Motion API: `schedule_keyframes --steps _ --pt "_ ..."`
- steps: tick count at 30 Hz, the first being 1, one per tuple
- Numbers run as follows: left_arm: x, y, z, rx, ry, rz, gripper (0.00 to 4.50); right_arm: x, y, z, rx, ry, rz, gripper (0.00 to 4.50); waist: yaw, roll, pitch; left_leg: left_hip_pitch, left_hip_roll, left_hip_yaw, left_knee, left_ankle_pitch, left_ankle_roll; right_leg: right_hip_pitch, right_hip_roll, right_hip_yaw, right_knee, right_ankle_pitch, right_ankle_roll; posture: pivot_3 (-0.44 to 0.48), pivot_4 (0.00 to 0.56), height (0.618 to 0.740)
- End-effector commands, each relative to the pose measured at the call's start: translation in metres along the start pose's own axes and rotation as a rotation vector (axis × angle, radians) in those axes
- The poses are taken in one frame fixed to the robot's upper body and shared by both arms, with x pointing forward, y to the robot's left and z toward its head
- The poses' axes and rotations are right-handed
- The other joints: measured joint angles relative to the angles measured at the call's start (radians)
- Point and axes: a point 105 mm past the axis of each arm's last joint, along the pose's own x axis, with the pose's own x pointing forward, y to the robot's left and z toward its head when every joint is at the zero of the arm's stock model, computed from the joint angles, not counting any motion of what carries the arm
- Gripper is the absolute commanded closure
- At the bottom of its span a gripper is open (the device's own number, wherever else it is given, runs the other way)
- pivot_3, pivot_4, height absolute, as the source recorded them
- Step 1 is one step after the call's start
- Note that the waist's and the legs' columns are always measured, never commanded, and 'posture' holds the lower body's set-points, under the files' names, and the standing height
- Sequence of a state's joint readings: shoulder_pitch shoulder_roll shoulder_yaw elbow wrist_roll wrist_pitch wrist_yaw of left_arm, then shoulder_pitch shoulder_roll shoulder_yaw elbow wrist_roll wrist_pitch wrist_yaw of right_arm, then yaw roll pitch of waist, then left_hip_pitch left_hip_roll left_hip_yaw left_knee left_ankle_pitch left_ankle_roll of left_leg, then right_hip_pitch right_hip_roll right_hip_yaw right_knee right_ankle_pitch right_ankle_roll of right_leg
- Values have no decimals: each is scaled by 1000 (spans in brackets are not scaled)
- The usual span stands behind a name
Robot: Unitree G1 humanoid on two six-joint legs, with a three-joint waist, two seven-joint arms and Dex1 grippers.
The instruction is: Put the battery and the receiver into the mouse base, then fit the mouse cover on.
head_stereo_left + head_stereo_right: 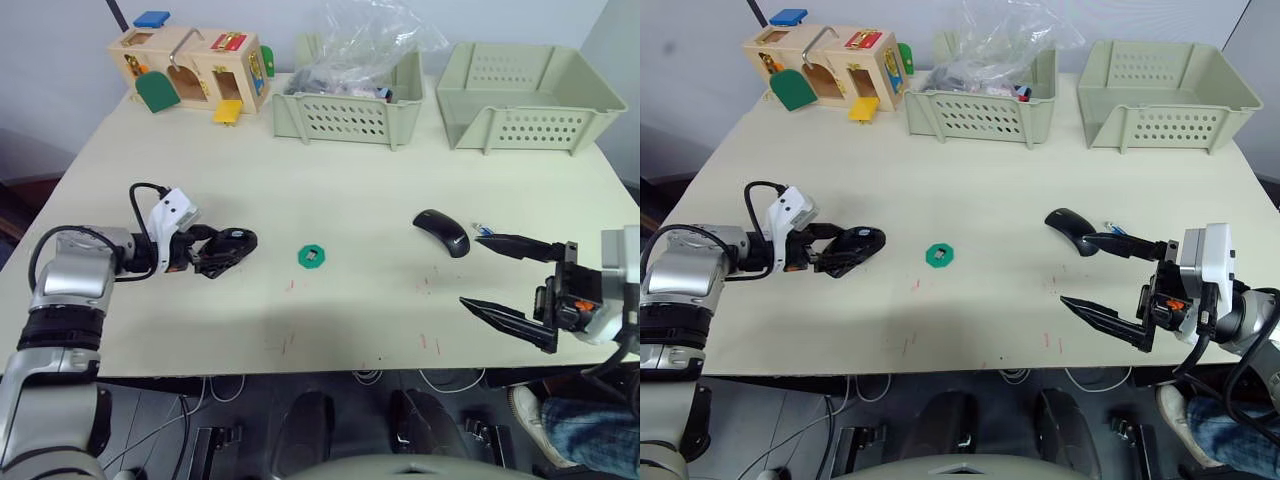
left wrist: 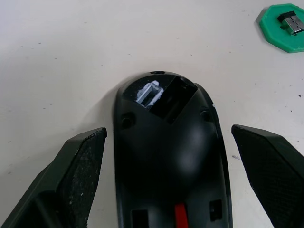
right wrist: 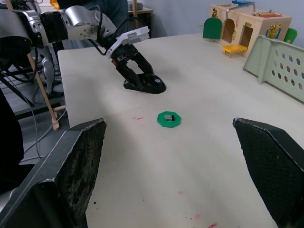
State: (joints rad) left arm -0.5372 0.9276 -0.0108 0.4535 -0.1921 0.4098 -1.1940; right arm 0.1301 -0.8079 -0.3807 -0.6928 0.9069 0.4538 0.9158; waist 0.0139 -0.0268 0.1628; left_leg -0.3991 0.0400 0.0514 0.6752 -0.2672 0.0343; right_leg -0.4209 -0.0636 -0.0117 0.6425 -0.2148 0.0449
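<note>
here the receiver lies on the green disc; mouse base compartment empty.

Black oval plastic mouse base lies flat on the cream table at the left side, inner side up; recessed compartment open, red scroll wheel visible at one end (compartment looks unfilled).

Tiny dark-grey rectangular receiver stub rests on a green octagonal disc near table centre, apart from the base.

Smooth curved black plastic mouse cover lies on the table to the right.

Slim blue battery lies just beside the cover (mostly hidden).
</note>
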Motion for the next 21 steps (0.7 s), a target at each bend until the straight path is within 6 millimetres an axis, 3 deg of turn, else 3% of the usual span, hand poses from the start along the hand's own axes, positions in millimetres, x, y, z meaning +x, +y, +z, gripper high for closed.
schedule_keyframes --steps 1,21 --pt "-4 5 8 34 -17 27 21 -2 3 10 -49 -26 0 0 0 0 0 0 0 0 0 0 0 0 0 0 0 0 0 0 150 740" --pt "-2 7 6 46 -32 51 21 -3 1 8 -47 -29 2 0 0 0 0 0 0 0 0 0 0 0 0 0 0 0 0 0 150 740"
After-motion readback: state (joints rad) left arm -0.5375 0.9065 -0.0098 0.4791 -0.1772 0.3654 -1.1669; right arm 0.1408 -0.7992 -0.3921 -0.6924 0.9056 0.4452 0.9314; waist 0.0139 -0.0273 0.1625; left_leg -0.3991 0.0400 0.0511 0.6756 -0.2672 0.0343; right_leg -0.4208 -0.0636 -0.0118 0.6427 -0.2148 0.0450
